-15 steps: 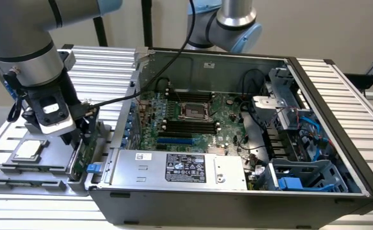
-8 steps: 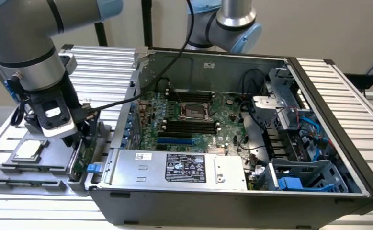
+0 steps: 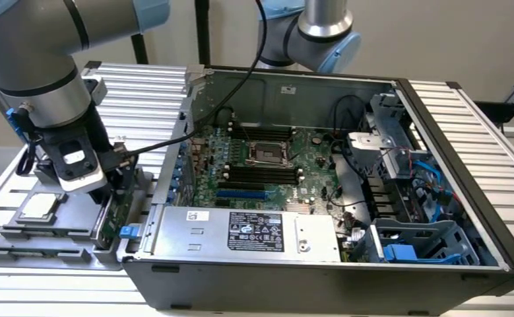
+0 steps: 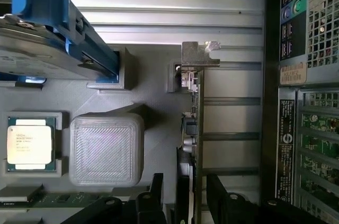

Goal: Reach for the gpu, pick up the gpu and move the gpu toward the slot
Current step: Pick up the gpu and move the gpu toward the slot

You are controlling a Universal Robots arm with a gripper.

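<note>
Exterior view, from its left: the gripper [image 3: 120, 185] stands over a grey fixture [image 3: 59, 256] on the ribbed aluminium table [image 3: 481, 142], its fingers apart, straddling the upright gpu [image 4: 196, 123] directly beneath. Just beyond the gripper lies the open computer case [image 3: 327, 290]; a pale wall stands behind.

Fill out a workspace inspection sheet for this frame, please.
Surface: ribbed aluminium table, grey moulded fixture tray on it.
Job's things: thin green gpu card with silver bracket, standing edge-on in the tray.
Clutter: square silver chip; grey hard drive with blue frame.
Grippers: black gripper open, fingers astride the gpu.
Cables: black cable from wrist, over the case.
Surroundings: open black computer case, green motherboard exposed.
</note>
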